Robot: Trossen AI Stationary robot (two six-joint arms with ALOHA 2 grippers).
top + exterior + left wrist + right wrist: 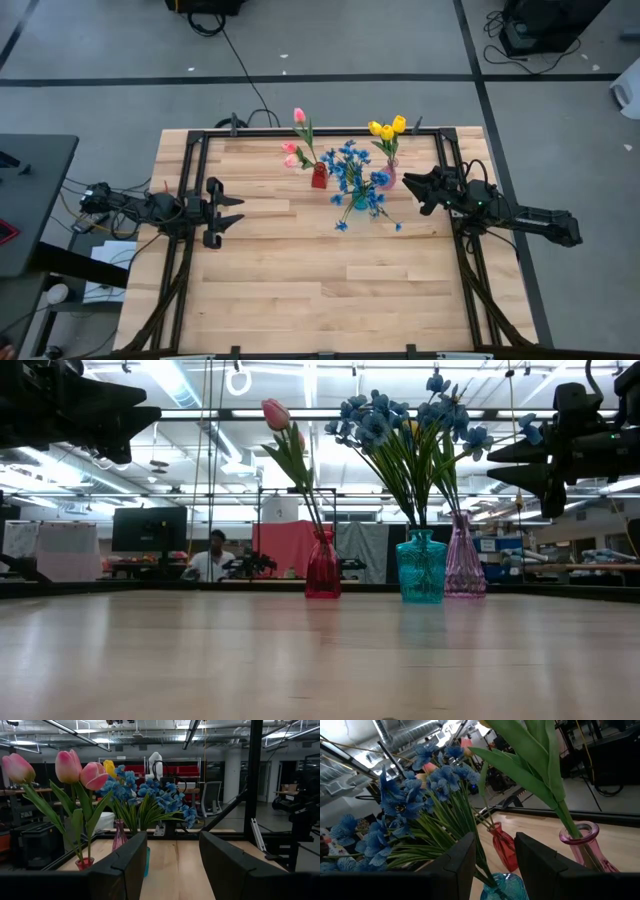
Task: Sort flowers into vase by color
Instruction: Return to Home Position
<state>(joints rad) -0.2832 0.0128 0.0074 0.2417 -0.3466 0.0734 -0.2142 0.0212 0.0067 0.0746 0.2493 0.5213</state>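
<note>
Three small glass vases stand near the table's far edge. A red vase (319,177) holds pink tulips (297,135) by their stems. A teal vase (360,201) holds the blue blossom sprays (355,180). A pink vase (387,178) holds yellow tulips (387,128). My left gripper (236,211) is open at the table's left side, well apart from the vases. My right gripper (412,190) is open just right of the pink vase, raised off the table, holding nothing.
Black frame rails (188,240) run along the table's left, right and far sides. The wide near half of the wooden table (330,290) lies in front of the vases. A person (212,556) sits in the room far behind the table.
</note>
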